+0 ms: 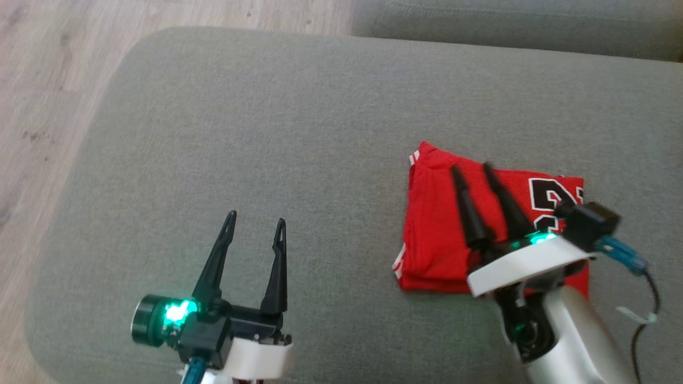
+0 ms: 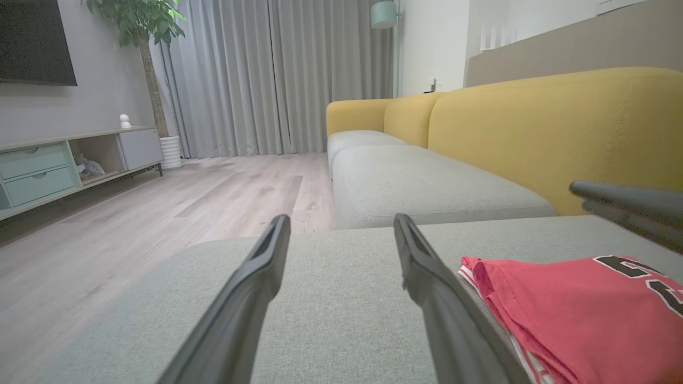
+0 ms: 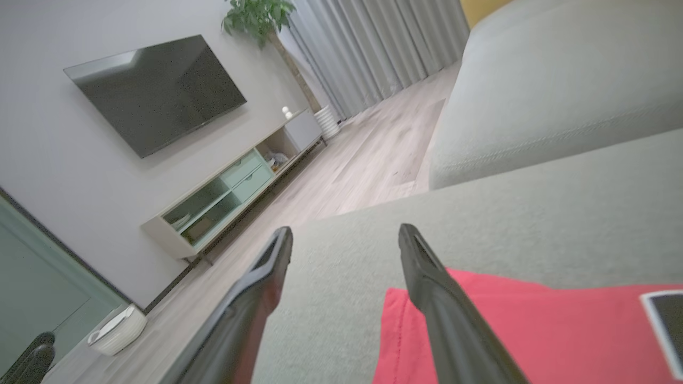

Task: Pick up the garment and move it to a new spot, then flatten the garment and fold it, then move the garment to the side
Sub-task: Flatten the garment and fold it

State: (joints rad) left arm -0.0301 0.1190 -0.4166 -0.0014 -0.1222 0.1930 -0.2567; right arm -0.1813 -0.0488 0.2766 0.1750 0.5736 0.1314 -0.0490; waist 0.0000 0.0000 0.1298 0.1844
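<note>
A red jersey with black numerals and white trim lies folded into a compact block on the right half of the grey cushion. My right gripper hangs over the jersey, fingers spread, nothing between them; the right wrist view has the red cloth under and right of the fingers. My left gripper is open above bare cushion, well left of the garment. In the left wrist view the jersey lies right of the fingers, and the other arm's dark fingers reach in at the right edge.
The cushion's rounded left edge drops to a pale wood floor. A second grey cushion and a yellow sofa back lie beyond. A TV cabinet, a potted tree and curtains stand across the room.
</note>
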